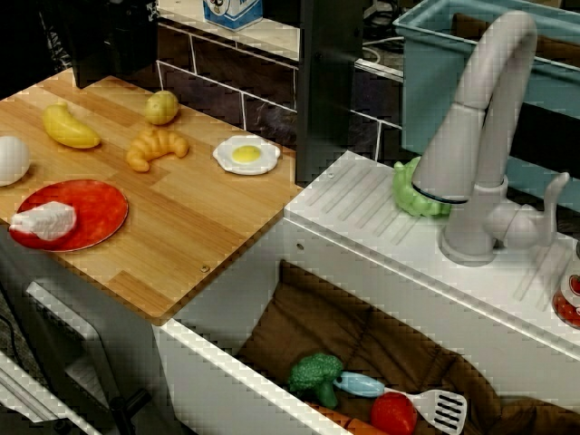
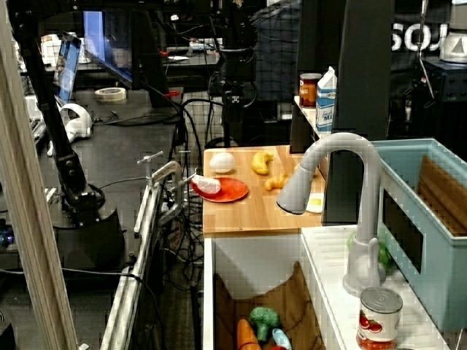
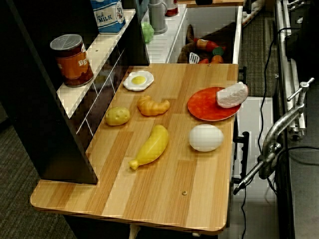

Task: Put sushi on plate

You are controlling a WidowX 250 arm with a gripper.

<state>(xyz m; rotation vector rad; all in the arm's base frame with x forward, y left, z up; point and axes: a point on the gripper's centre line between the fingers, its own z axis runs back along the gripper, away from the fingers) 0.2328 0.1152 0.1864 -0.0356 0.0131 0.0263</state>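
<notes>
1. One sushi point(image 3: 232, 94) lies tilted on the plate point(image 3: 207, 107), overhanging its outer rim, white side showing.
2. Egg point(image 3: 206, 137) sits just beside the plate.
3. Gripper: can't be clearly made out in any view, state unknown.

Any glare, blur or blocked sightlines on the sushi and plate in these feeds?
View over the sink: sushi looks washed out, mostly white, sitting on the plate; slight blockiness. Long view from the sink end: both are tiny, and the faucet crosses the foreground. View from the counter's far end: sharpest, even light, sushi overhangs the plate rim. Hand can't be clearly made out in any view.
</notes>
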